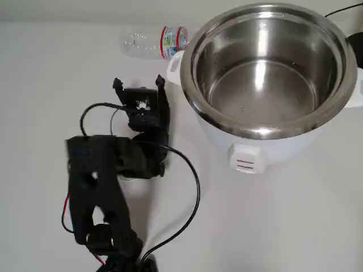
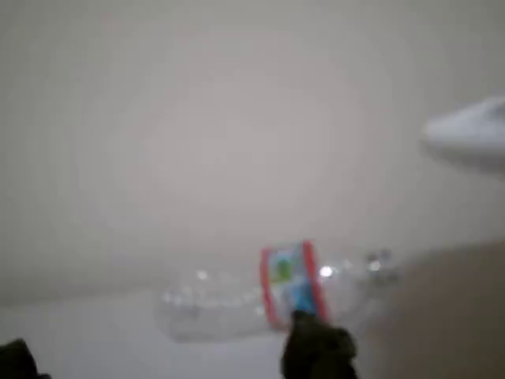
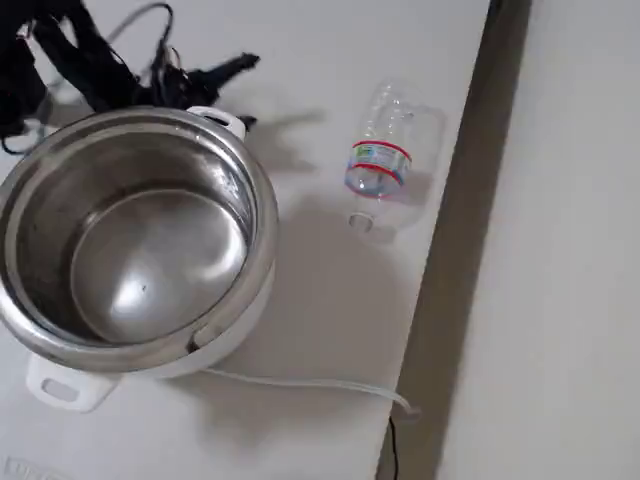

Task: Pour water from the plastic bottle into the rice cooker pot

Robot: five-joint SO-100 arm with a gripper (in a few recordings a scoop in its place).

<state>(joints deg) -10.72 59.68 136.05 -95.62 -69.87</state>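
Lying on its side beyond the spread, empty gripper, the plastic bottle is seen in the overhead view — long axis crosswise to the fingers, label end beside the rice cooker pot.

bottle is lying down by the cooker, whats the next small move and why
Probably advance the open gripper toward the plastic bottle and straddle it. The bottle lies on its side on the table, apart from the fingers, beside the rice cooker pot.
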